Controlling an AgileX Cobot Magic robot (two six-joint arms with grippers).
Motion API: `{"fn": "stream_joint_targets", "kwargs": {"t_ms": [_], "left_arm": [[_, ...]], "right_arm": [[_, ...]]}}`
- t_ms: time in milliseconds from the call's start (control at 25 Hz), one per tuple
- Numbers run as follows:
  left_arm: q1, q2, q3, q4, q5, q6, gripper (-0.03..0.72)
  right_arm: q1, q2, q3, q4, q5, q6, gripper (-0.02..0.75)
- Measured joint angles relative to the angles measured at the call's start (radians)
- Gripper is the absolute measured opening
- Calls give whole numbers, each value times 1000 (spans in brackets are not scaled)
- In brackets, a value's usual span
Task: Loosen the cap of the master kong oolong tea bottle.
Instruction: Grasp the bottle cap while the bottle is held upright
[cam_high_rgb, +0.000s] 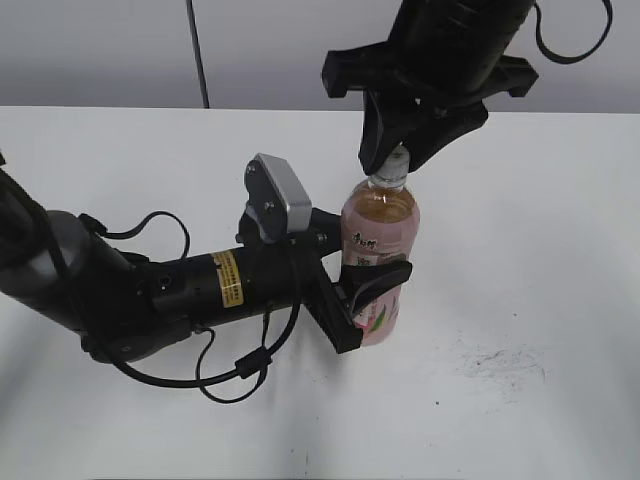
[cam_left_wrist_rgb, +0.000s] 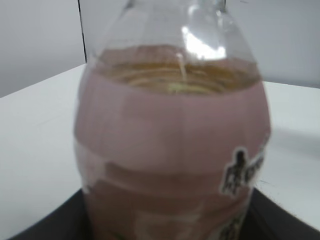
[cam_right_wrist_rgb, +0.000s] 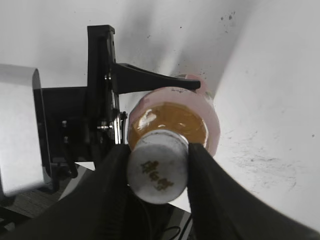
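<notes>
The master kong oolong tea bottle (cam_high_rgb: 379, 260) stands upright on the white table, amber tea inside, pink label. It fills the left wrist view (cam_left_wrist_rgb: 170, 150) and shows from above in the right wrist view (cam_right_wrist_rgb: 175, 120). My left gripper (cam_high_rgb: 365, 300) is shut on the bottle's middle from the left. My right gripper (cam_high_rgb: 397, 160) comes down from above, its two black fingers pressed on either side of the white-grey cap (cam_right_wrist_rgb: 157, 167). In the exterior view much of the cap (cam_high_rgb: 396, 160) shows between the fingers.
The white table (cam_high_rgb: 520, 230) has dark scuff marks (cam_high_rgb: 500, 360) to the bottle's right. The left arm's body and cables (cam_high_rgb: 180, 290) lie across the table's left half. A grey wall stands behind.
</notes>
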Motion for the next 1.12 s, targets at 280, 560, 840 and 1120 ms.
{"fn": "stream_joint_targets", "kwargs": {"t_ms": [280,560,840,1120], "left_arm": [[0,0,0,0,0,0,385],[0,0,0,-1,0,1,385],[0,0,0,-1,0,1,385],[0,0,0,-1,0,1,385]], "right_arm": [[0,2,-12,-7,5,-469,273],[0,2,-17,-7,9,-1296,272],[0,2,-18,-7,10,-1449,272],[0,2,-25,1,15,-1454,272]]}}
